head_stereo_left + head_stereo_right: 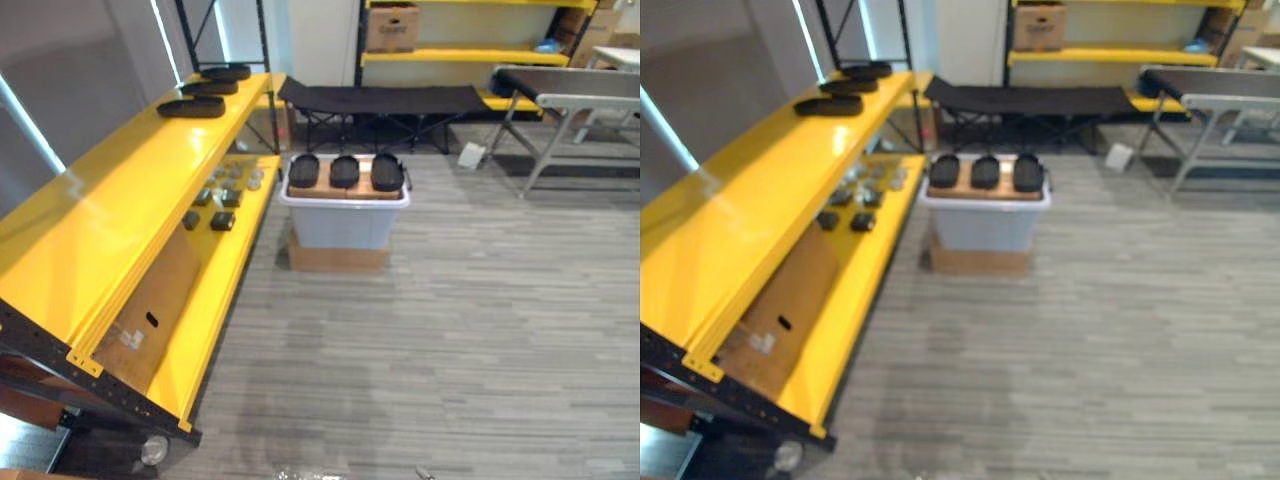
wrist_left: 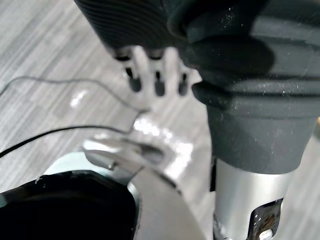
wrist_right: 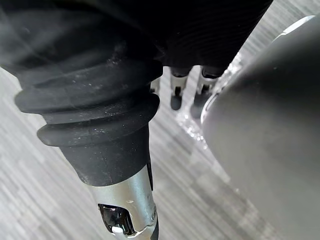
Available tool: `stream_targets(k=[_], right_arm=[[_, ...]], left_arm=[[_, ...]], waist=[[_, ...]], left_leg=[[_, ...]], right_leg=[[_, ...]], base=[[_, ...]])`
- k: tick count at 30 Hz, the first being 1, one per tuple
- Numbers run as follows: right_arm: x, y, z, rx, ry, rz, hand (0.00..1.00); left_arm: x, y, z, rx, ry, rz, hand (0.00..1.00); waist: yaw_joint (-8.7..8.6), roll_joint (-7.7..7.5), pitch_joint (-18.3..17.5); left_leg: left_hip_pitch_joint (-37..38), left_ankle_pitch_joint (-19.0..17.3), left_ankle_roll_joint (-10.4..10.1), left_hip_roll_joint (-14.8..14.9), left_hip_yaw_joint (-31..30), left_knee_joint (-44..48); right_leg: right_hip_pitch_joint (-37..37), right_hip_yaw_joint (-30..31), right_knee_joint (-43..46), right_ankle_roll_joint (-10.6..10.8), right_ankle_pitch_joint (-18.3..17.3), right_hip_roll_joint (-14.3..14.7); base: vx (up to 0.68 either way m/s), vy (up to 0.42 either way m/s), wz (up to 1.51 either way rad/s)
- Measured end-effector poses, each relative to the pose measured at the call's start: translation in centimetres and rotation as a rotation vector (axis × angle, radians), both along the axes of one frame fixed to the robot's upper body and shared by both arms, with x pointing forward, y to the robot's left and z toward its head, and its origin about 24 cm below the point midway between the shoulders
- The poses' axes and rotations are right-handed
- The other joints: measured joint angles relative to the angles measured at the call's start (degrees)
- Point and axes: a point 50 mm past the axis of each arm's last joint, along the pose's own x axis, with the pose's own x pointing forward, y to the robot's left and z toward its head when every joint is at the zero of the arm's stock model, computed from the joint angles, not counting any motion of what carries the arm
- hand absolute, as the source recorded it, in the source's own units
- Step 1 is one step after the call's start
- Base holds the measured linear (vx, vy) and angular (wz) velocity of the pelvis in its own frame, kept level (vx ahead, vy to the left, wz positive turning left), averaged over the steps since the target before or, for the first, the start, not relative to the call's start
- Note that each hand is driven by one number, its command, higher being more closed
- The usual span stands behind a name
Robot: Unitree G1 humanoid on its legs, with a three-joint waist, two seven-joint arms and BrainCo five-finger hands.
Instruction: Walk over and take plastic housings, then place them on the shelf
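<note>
Our left hand [image 2: 156,70] and right hand [image 3: 186,89] hang straight-fingered, empty. The plastic housings [image 1: 344,171] sit side by side across the grey bin's [image 1: 340,228] top, well ahead, long axes pointing away, neither hand nearer; the shelf [image 1: 110,215] runs along our left

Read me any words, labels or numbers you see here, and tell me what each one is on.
None can be read.
Dark print on the cardboard box on the far shelf: too blurred.
A pale sticker on the cardboard sheet under the yellow shelf: too small.
</note>
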Motion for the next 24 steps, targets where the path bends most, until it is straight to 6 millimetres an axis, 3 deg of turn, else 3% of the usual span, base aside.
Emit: stream_targets(k=[24], right_arm=[[0.46, 0.27, -0.01, -0.001, -0.011, 0.010, 0.00]], left_arm=[[0.08, 0.21, 0.03, 0.004, -0.008, -0.005, 0.00]], waist=[[-0.15, -0.67, 1.2]], left_leg=[[-0.2, 0.7, 1.0, -1.0, 0.1, -0.6]], right_leg=[[0.2, -1.8, -0.9, 0.2, 0.2, -0.9]], base=[[-0.05, -0.005, 0.00]])
